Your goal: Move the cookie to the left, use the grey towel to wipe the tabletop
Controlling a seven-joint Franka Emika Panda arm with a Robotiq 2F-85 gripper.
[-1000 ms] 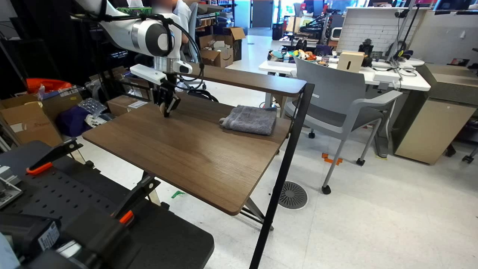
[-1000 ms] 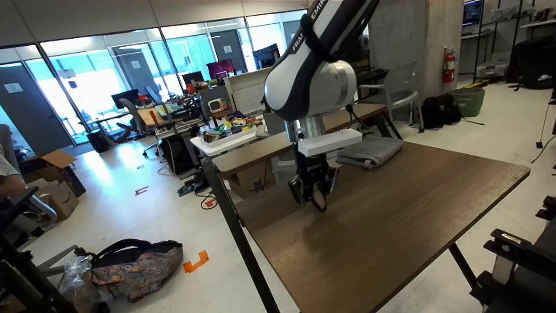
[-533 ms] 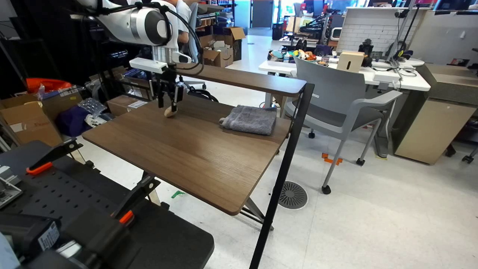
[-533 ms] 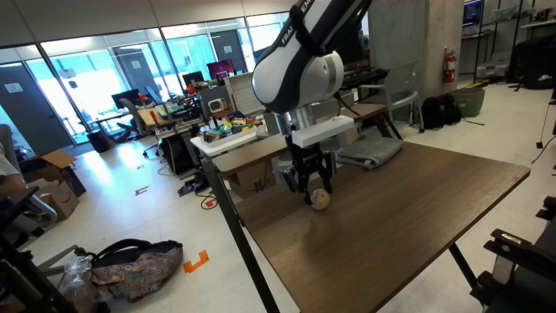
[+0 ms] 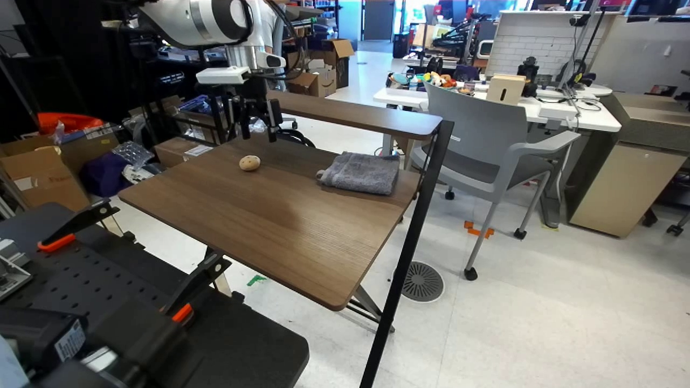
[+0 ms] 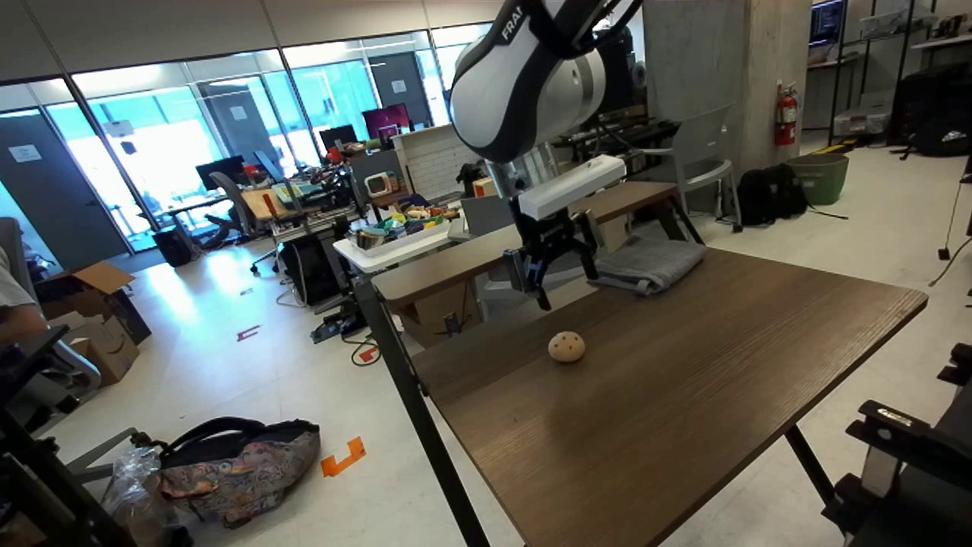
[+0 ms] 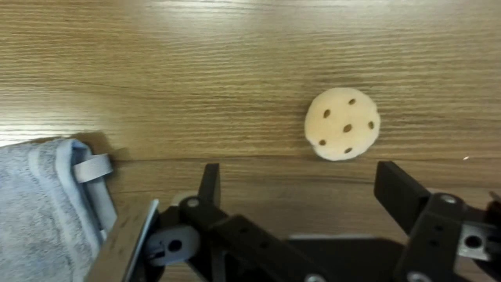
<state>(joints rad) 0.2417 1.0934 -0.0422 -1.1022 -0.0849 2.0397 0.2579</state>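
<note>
On the dark wood-grain bench (image 5: 275,221), a round, tan, dark-dotted cookie (image 6: 566,347) is resting by itself, well apart from the folded grey towel (image 5: 364,173) and to the left of it in both exterior views. Above the wood, seemingly on the side of the cookie toward the raised shelf (image 5: 356,115), the black fingers (image 7: 397,196) are hanging in the air, spread wide and holding nothing. From the wrist view I am seeing the cookie lying out beyond them, not between them, and in both exterior views a gap is showing between fingers and cookie.

Near the shelf, the towel is lying in a flat, layered pad, a pale tab (image 7: 92,168) poking out from its folded edge. To my eye the folding is serving a purpose: it is keeping the cloth compact and giving a thick, soft edge for pinching. The cookie's spot is looking like a place for it to be waiting, off to one side, during the wiping, so I am guessing the moving step is finished. Next, I am expecting the robot arm (image 6: 524,114) to be needing a reach across to the towel; a shallow pinch could be leaving lower layers behind.
</note>
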